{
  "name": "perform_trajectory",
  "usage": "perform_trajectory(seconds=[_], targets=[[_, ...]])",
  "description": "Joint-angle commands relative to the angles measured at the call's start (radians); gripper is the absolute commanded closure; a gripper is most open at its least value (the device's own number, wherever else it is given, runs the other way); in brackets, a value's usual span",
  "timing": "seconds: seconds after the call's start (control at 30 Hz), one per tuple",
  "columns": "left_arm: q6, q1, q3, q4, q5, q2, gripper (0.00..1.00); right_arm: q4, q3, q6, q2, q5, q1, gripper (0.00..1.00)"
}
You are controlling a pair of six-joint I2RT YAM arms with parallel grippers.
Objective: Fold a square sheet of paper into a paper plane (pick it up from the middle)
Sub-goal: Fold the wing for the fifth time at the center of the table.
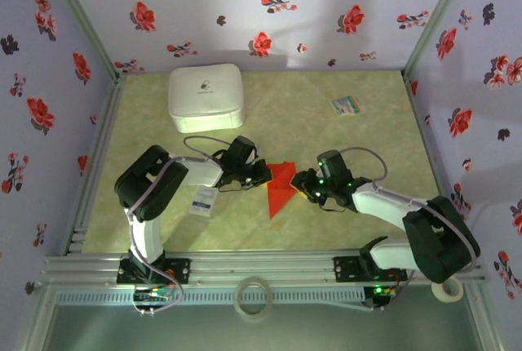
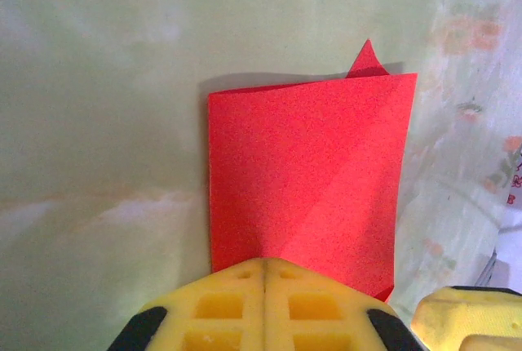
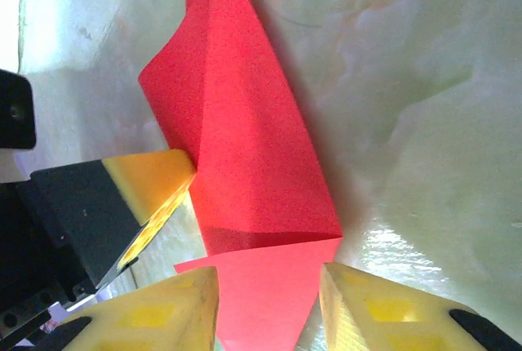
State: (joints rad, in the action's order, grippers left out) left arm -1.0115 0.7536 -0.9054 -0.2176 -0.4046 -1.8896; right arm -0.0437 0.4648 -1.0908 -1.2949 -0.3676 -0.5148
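Left fingers [image 2: 220, 294] pressed together, pinching edge of partly folded red paper sheet [image 2: 302, 171]. Right fingers [image 3: 359, 302] spread, sheet's pointed corner between them, not gripped. Sheet lies mid surface [image 1: 326, 131], between both arms.

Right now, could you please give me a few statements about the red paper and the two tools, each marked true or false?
1. The left tool is shut, its tips against the edge of the red paper. True.
2. The right tool is clamped shut. False: its fingers stand apart, with a corner of the red paper between them.
3. The red paper is a flat, unfolded square. False: it is folded, with overlapping layers and visible creases.
4. The white box stands on the far left part of the table, apart from the red paper. True.
5. The multicoloured card lies on the red paper. False: it lies apart from it, toward the far right.
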Motion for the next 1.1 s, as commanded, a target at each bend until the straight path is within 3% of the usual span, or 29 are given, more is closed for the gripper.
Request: perform_trajectory(seconds=[0.0, 1.07], targets=[[0.013, 0.007, 0.031, 0.060, 0.005, -0.001, 0.95, -0.007, -0.010, 0.024, -0.026, -0.032, 0.024, 0.62], [0.010, 0.007, 0.028, 0.054, 0.005, -0.001, 0.96, -0.203, 0.056, 0.168, -0.182, -0.254, 0.112, 0.59]])
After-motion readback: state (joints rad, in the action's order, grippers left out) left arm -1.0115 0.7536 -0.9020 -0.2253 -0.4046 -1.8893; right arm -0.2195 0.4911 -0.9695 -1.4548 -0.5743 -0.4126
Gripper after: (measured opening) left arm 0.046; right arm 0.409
